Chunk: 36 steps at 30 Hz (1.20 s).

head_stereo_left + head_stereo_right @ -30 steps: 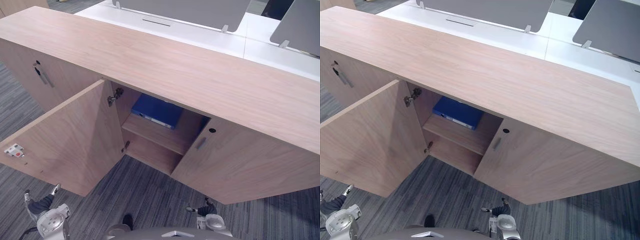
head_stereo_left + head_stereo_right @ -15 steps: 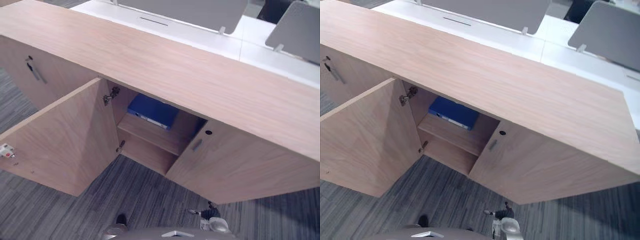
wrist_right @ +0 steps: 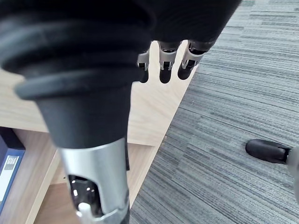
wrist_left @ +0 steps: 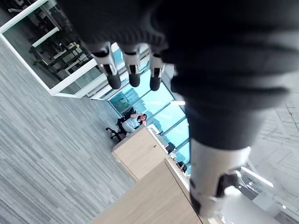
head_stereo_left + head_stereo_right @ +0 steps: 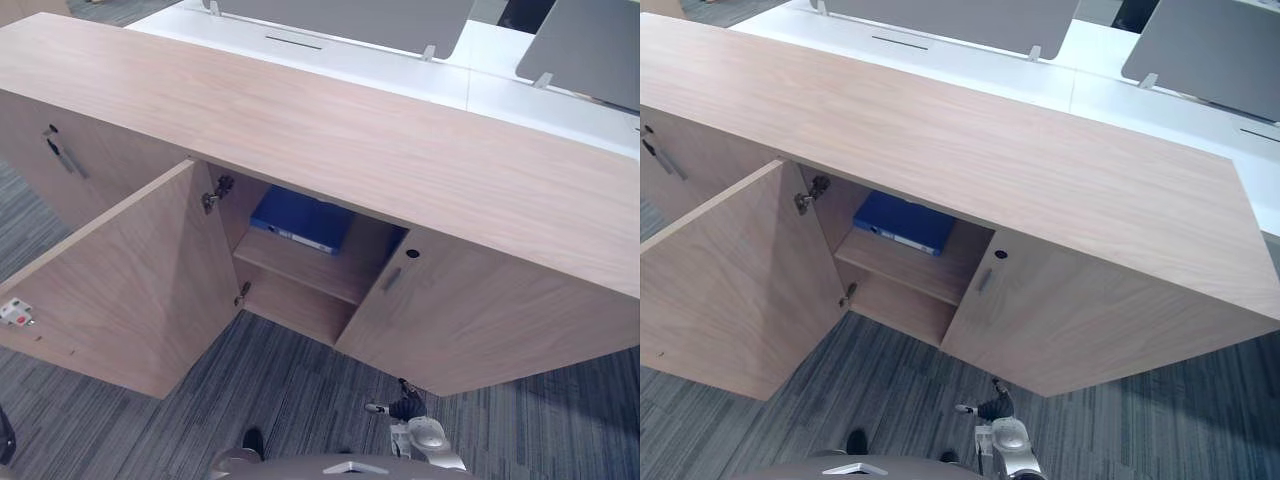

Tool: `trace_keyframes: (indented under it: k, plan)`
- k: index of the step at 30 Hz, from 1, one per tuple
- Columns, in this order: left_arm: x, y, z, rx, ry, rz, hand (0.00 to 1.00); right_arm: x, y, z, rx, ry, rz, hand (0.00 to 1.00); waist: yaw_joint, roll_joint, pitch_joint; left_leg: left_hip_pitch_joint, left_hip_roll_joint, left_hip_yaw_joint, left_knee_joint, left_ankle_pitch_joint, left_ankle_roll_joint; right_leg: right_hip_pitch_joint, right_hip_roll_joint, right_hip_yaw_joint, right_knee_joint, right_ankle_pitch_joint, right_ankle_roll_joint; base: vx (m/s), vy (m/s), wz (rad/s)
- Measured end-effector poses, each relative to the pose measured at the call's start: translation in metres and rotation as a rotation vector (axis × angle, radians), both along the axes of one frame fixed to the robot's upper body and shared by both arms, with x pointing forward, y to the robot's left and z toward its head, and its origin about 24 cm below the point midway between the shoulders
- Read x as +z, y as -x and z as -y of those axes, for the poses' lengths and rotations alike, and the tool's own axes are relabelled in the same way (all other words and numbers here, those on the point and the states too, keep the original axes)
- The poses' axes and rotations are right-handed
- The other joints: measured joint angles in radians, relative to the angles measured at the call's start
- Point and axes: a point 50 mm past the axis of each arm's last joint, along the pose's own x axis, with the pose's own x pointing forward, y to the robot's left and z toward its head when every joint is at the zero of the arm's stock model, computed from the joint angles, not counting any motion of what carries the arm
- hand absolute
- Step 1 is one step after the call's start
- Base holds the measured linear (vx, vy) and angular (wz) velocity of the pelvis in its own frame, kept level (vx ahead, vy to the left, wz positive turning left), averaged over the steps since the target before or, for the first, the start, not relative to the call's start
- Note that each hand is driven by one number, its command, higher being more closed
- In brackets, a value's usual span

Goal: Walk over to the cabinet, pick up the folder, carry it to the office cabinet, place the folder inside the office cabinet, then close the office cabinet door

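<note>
The right hand point(image 5: 424, 437), fingers point(image 3: 164, 70) loose and empty, and the equally slack left hand point(image 4: 133, 71) hang clear of the office cabinet point(image 5: 400, 150), whose door point(image 5: 130, 290) juts wide open over the carpet point(image 5: 300, 390) on the left, baring the upper shelf point(image 5: 330, 278) where the blue folder point(image 5: 300, 218) lies flat, nearer its left end.

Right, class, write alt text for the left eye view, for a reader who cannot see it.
A blue folder lies flat on the upper shelf of a long wooden cabinet, whose left door stands wide open over grey carpet. The right robot hand hangs low in front, holding nothing.
</note>
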Motion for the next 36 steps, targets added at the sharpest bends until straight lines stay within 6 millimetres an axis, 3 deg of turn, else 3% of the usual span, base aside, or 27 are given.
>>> trace_keyframes:
  k: [14, 18, 29, 36]
  plan:
    - [0.001, -0.004, 0.002, -0.057, 0.036, 0.036, 0.0, -0.003, 0.005, 0.002, 0.006, -0.003, -0.025, 0.0, -0.001, 0.0, 0.003, 0.004, -0.002, 0.011, -0.003, 0.0, 0.001, -0.002, -0.002, 0.007, 0.001, 0.001, 0.001, -0.01, -0.004, -0.01]
    - [-0.01, 0.007, -0.001, -0.054, 0.095, 0.05, 0.0, -0.004, 0.008, 0.005, -0.007, -0.002, -0.047, 0.0, 0.003, 0.0, 0.003, 0.011, -0.001, 0.024, -0.003, -0.002, -0.001, 0.001, -0.002, 0.015, -0.002, 0.002, 0.003, -0.01, -0.005, -0.07]
    - [-0.044, 0.048, -0.013, 0.023, 0.379, 0.378, 0.0, -0.009, 0.016, 0.012, 0.028, 0.025, -0.107, 0.0, 0.028, -0.012, 0.012, 0.037, -0.004, 0.005, -0.003, -0.008, 0.001, 0.043, -0.004, 0.002, -0.016, 0.002, 0.004, -0.02, -0.012, 0.03]
    - [-0.07, 0.065, -0.011, 0.039, 0.444, 0.376, 0.0, -0.008, 0.015, 0.013, 0.031, 0.027, -0.105, 0.0, 0.047, -0.016, 0.012, 0.038, -0.007, -0.013, -0.003, -0.008, 0.001, 0.056, -0.006, -0.016, -0.021, 0.001, 0.005, -0.01, -0.022, 0.1]
